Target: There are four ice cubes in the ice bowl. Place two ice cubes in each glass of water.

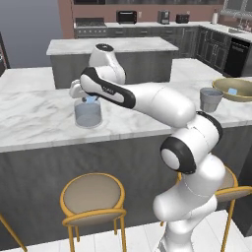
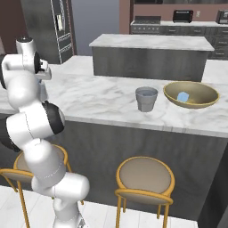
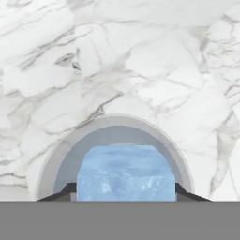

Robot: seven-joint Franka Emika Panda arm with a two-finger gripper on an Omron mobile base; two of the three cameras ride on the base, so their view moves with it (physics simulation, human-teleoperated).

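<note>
My gripper (image 1: 90, 100) is shut on a pale blue ice cube (image 1: 90, 99) and hangs just above the rim of the left glass of water (image 1: 87, 115) on the marble counter. In the hand view the ice cube (image 3: 125, 171) sits between the two dark fingertips (image 3: 63, 193), right over the round mouth of the glass (image 3: 115, 123). The other glass of water (image 1: 210, 99) (image 2: 146, 99) stands farther right, beside the olive-tan ice bowl (image 1: 244, 93) (image 2: 202, 100). An ice cube (image 2: 182, 96) (image 1: 233, 91) lies in the bowl.
The marble counter (image 1: 39, 118) runs across both base views, with a second island (image 1: 110, 47) behind it. Yellow-framed stools (image 1: 93, 197) (image 2: 144, 178) stand under the counter's near edge. Cabinets and appliances line the back wall.
</note>
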